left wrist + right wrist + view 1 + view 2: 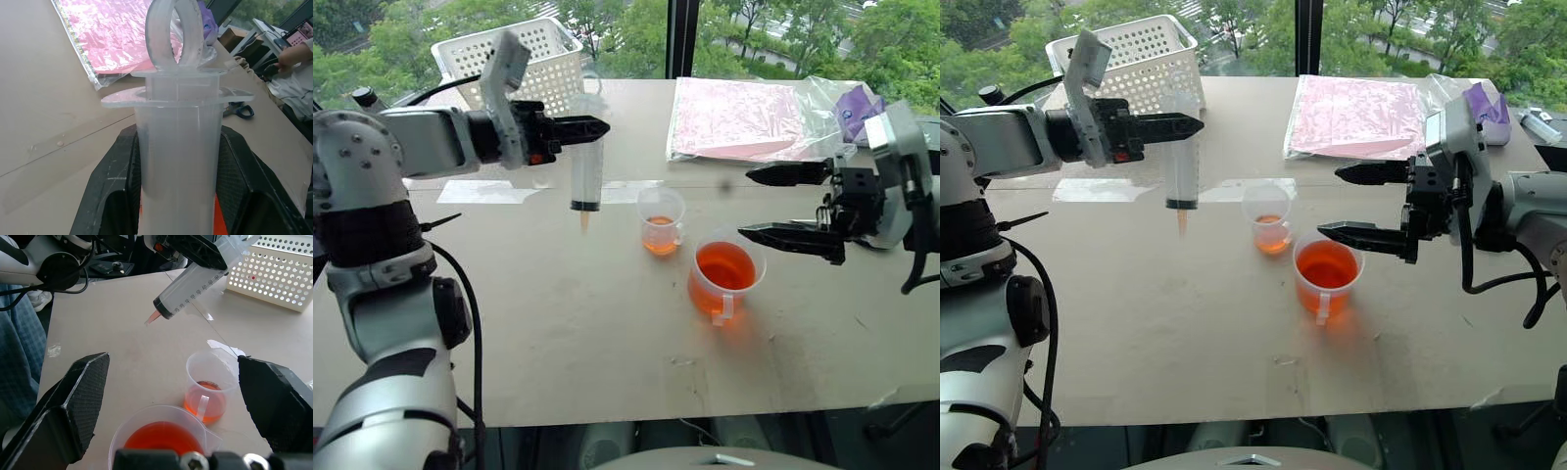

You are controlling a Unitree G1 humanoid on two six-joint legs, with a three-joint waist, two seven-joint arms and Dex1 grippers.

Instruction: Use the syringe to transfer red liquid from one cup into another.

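My left gripper (582, 127) is shut on the upper barrel of the syringe (586, 166), which hangs upright, tip down, above the table left of the small cup (661, 220). In the left wrist view the black fingers (112, 186) clamp the syringe barrel (178, 147) from both sides. The small cup holds a shallow layer of red liquid (660, 246). The larger handled cup (724, 279) stands just in front and to the right of it, about half full of red liquid (724, 266). My right gripper (745, 205) hovers open just right of both cups, fingers pointing left, holding nothing.
A white perforated basket (524, 59) stands at the back left. A pink sheet in a clear bag (744, 117) lies at the back right, with a purple item (855, 106) beside it. Scissors (239, 110) lie on the table, and a person's hand (293, 54) shows beyond it.
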